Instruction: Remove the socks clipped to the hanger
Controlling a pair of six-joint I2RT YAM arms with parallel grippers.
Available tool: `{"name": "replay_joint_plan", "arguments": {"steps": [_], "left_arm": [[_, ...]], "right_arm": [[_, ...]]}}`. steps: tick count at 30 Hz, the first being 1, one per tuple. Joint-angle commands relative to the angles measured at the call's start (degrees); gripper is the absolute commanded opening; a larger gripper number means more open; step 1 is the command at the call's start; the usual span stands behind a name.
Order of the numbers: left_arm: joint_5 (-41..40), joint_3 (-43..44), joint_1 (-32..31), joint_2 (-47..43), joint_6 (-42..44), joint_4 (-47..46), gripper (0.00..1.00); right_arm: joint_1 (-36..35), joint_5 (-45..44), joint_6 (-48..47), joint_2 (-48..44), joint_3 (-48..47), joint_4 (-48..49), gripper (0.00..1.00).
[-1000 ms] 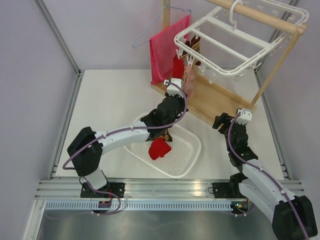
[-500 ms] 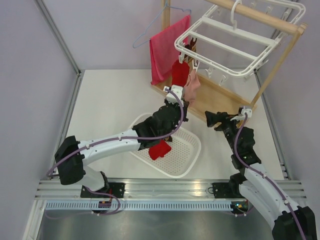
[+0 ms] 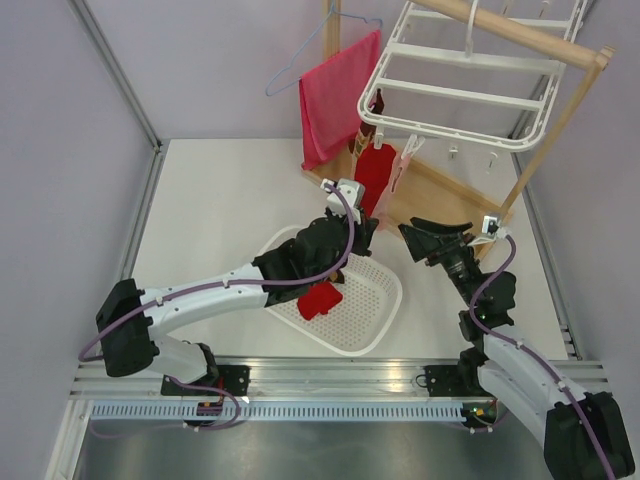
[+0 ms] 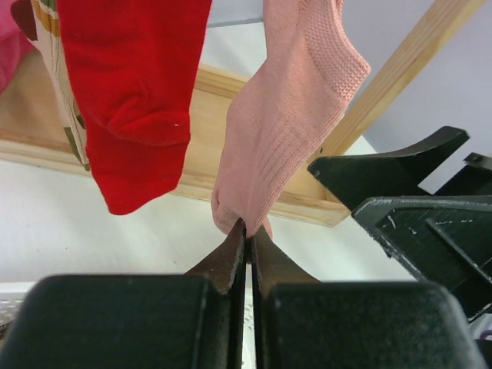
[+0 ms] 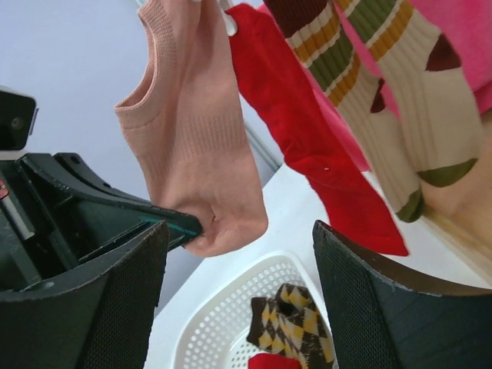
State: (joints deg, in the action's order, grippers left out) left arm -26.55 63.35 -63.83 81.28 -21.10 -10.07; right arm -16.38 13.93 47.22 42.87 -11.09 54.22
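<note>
The white hanger hangs tilted from the wooden stand. A red sock and a pale pink sock hang clipped at its left corner, with striped socks behind them. My left gripper is shut on the toe of the pale pink sock, pinching it at the fingertips, beside the red sock. My right gripper is open and empty just right of the socks; in its view the pink sock hangs between its fingers.
A white basket below the socks holds a red sock and an argyle sock. A red-pink towel and a thin wire hanger hang at the stand's left. The wooden base lies behind both grippers.
The hanger's left corner has swung toward me. My left gripper has moved back with the pink sock's toe. My right gripper has reached left toward the socks.
</note>
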Motion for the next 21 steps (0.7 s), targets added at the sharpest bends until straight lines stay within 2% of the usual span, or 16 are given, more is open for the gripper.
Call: {"name": "replay_joint_plan", "arguments": {"steps": [1,21], "left_arm": [[2.38,-0.25,-0.41,-2.09,-2.71,0.49,0.02],[8.53,4.32,-2.88,3.19,-5.17,0.57,0.02]], "right_arm": [[0.12,4.69,5.33,2.29,1.25,15.64,0.79],[0.21,4.35,3.05,2.83,1.34,14.07,0.78]]}}
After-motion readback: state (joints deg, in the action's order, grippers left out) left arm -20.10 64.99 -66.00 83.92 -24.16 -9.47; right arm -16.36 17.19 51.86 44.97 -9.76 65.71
